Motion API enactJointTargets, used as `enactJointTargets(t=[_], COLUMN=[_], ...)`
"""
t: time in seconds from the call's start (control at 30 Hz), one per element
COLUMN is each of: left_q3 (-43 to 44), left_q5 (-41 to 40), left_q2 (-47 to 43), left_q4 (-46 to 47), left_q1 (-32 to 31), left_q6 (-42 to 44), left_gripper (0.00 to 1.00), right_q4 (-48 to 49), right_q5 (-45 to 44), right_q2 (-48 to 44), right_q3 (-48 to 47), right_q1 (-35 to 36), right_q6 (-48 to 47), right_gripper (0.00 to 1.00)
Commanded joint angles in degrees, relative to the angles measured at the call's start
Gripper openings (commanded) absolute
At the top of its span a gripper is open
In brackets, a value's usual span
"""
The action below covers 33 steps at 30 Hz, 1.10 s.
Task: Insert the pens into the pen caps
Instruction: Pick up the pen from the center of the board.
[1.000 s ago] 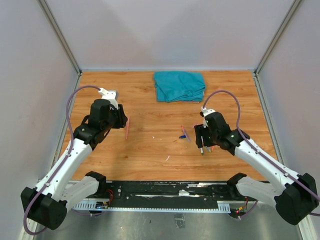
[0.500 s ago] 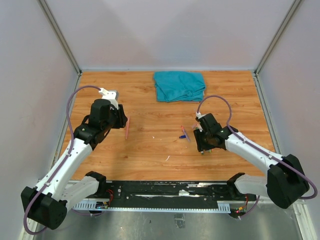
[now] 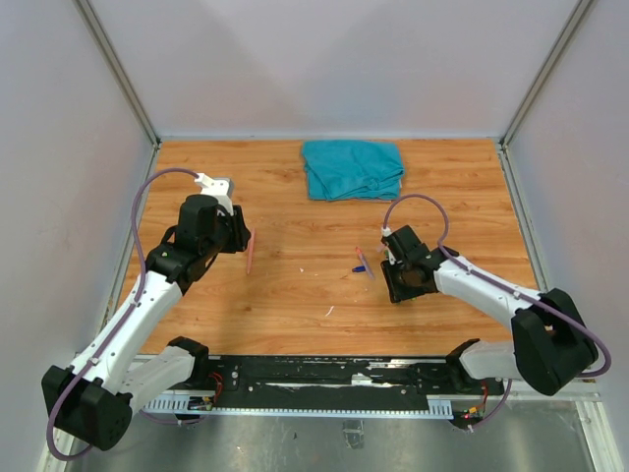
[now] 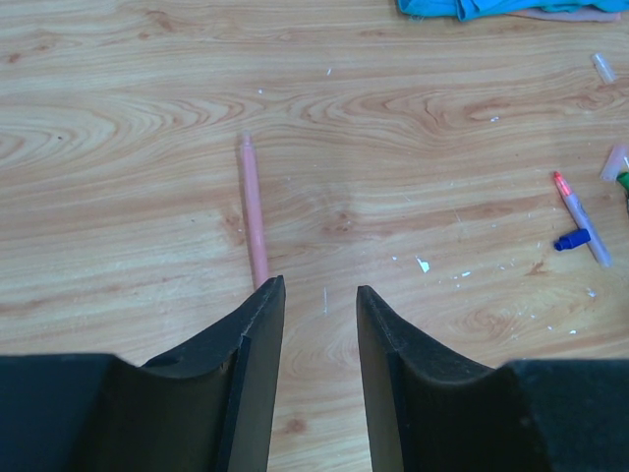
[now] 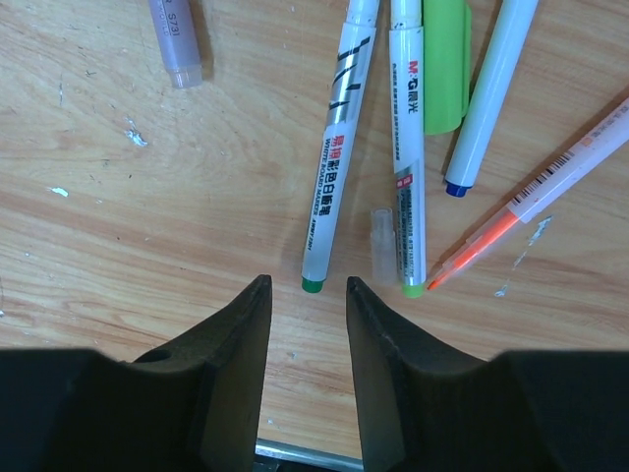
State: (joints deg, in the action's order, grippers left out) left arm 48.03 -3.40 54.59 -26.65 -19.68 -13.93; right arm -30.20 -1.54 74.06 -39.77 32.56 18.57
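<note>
My left gripper is open and empty, its fingers well above the table near a pink pen lying on the wood; both show in the top view, gripper and pen. A red-tipped pen and a blue cap lie mid-table, the cap also visible from above. My right gripper is open and empty, low over the table, just short of a white green-ended marker. Beside it lie a second green marker, a lime cap, a clear cap, a blue-tipped pen and an orange pen.
A teal cloth lies folded at the back of the table. A greyish purple barrel lies apart to the left of the markers. A clear cap lies near the cloth. The metal front rail is some way off from my right fingers.
My right arm has lowered its gripper over the cluster of pens. The left arm and the pink pen have not moved.
</note>
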Motion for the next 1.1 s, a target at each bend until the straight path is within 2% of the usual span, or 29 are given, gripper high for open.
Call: enactJointTargets(t=[0.0,0.77,0.93,1.07], left_q3=[-0.5,-0.5,-0.5,-0.4], left_q5=[-0.4,-1.3,-1.3,-1.5], left_q2=[0.0,0.0,0.0,0.0], left_q4=[0.1,-0.1,-0.1,-0.1], left_q1=[0.2,0.2,0.2,0.3], left_q6=[0.8,0.8,0.9,0.9], left_gripper=[0.4,0.4,0.4,0.39], right_q4=[0.7,2.4,2.7,2.8], right_q5=[0.2,-2.0,-1.1,-0.9], right_q2=[1.3,6.8,7.1,6.3], right_q3=[0.4,0.3,0.4,0.5], right_q1=[-0.5,-0.5,-0.5,-0.6], right_q6=[0.6,-0.4,-0.5,-0.3], right_gripper=[0.36,0.26,0.19,0.05])
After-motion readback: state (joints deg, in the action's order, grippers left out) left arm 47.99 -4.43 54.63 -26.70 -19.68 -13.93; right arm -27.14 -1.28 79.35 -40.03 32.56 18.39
